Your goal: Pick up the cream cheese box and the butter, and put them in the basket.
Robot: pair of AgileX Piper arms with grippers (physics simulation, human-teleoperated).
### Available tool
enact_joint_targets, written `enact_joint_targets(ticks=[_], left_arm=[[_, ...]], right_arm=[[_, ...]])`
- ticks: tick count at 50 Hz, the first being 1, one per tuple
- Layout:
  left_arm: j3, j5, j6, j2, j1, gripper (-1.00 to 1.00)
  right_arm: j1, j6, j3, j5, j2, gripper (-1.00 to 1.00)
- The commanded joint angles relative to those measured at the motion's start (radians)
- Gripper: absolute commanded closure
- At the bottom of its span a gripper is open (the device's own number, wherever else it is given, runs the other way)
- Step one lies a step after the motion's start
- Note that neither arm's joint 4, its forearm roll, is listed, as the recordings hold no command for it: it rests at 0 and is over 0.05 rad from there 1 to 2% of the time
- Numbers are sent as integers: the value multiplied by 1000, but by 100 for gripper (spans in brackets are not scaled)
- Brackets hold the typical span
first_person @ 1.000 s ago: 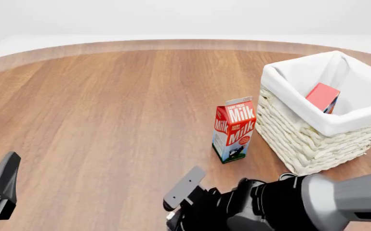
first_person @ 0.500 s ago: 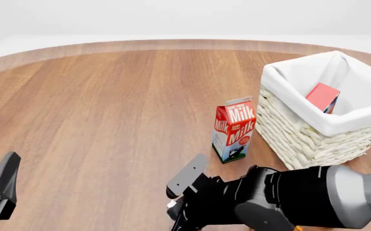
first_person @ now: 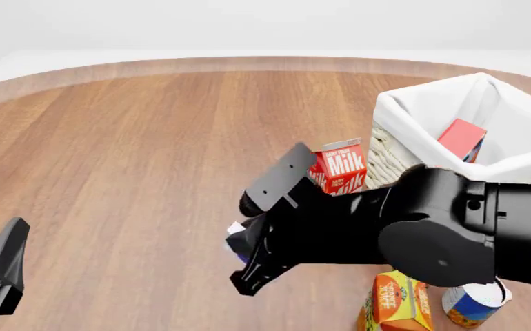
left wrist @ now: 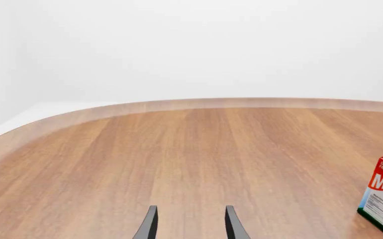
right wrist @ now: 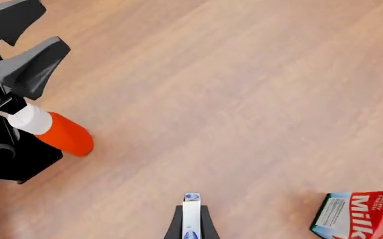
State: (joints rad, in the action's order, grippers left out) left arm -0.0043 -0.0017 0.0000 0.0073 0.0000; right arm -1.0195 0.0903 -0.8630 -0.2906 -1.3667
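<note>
Within the last second the right hand (first_person: 247,243) rose from the table's (first_person: 136,152) near edge, pinching the cream cheese box (right wrist: 191,219). Butter (first_person: 461,140) lay in the basket (first_person: 413,186) already; one drop left. Left hand (left wrist: 188,224) sat spread, idle.

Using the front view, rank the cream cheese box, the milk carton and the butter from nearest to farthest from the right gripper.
1. the cream cheese box: held in the right gripper jaws.
2. the milk carton: just beyond, beside the basket.
3. the butter: inside the basket, far right.
</note>
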Motion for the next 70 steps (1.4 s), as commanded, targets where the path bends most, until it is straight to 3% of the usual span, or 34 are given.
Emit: enact_joint_targets(ticks=[1, 13, 34, 53, 70], left_arm=[[0, 0, 0, 0, 0, -100], [0, 0, 0, 0, 0, -100], [0, 0, 0, 0, 0, -100], [0, 0, 0, 0, 0, -100], [0, 0, 0, 0, 0, -100]], right_arm=[[56, -48, -83, -87, 151, 100], [136, -74, -175, -171, 298, 100], [432, -95, -308, -312, 493, 100], [675, -43, -340, -312, 541, 100], [856, -30, -238, -185, 481, 100]])
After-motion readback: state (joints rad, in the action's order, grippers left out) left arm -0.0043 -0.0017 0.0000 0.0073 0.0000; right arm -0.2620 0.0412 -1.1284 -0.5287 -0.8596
